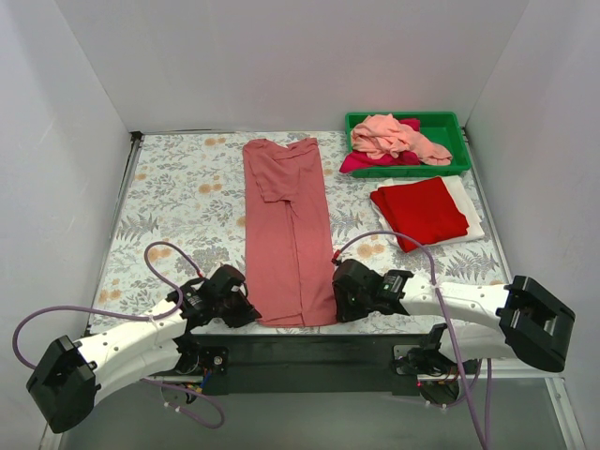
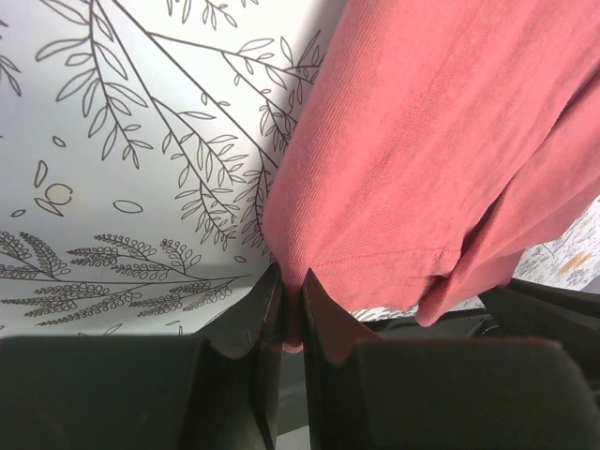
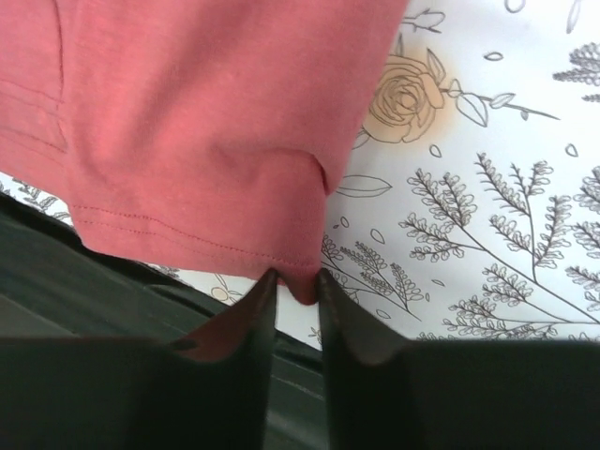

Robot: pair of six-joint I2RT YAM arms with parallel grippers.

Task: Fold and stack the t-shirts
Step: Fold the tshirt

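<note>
The dusty rose t-shirt [image 1: 289,234] lies as a long narrow strip down the middle of the table, sleeves folded in. My left gripper [image 1: 251,313] is shut on its near left hem corner; in the left wrist view the cloth [image 2: 422,150] is pinched between the fingertips [image 2: 291,298]. My right gripper [image 1: 338,302] is shut on the near right hem corner; the right wrist view shows the hem [image 3: 206,141] held at the fingertips [image 3: 298,281]. A folded bright red shirt [image 1: 419,211] lies on a white one [image 1: 468,202] at the right.
A green plastic bin [image 1: 450,124] at the back right holds a crumpled salmon pink shirt [image 1: 394,138] and a magenta one [image 1: 361,163]. The floral tablecloth [image 1: 187,197] covers the table. White walls stand on three sides. The near table edge [image 1: 309,352] is dark.
</note>
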